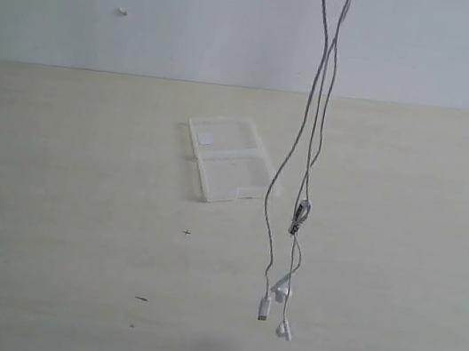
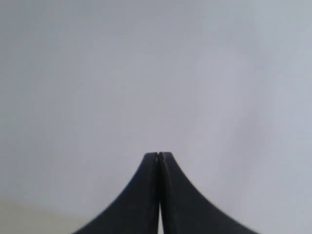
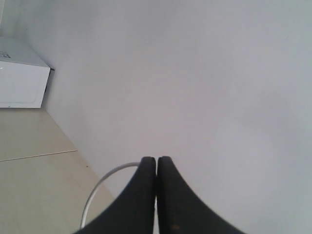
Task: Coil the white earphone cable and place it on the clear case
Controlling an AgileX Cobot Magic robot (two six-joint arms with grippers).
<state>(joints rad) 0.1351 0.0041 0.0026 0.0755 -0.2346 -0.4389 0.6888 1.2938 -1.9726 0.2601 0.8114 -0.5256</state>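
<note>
Across the lower two-thirds of the exterior frame spreads the pale table (image 1: 39,269). The white earphone cable (image 1: 300,215) hangs from the top edge right of centre, just right of the clear case (image 1: 226,170) lying at centre. The left gripper (image 2: 158,155) is pinched fully closed with nothing visible in it, and the right gripper (image 3: 156,158) is closed on a loop of that cable.

plain pale grey wall (image 1: 156,0) across the back, evenly lit, with one small white nub (image 1: 122,10) sticking out of it on the left. below it the cream counter (image 1: 43,243) runs wide, with a few dark specks (image 1: 141,299) and a soft grey shadow (image 1: 205,348) near the front. over on the right wrist view, a white box (image 3: 19,78) sits against the wall.
</note>
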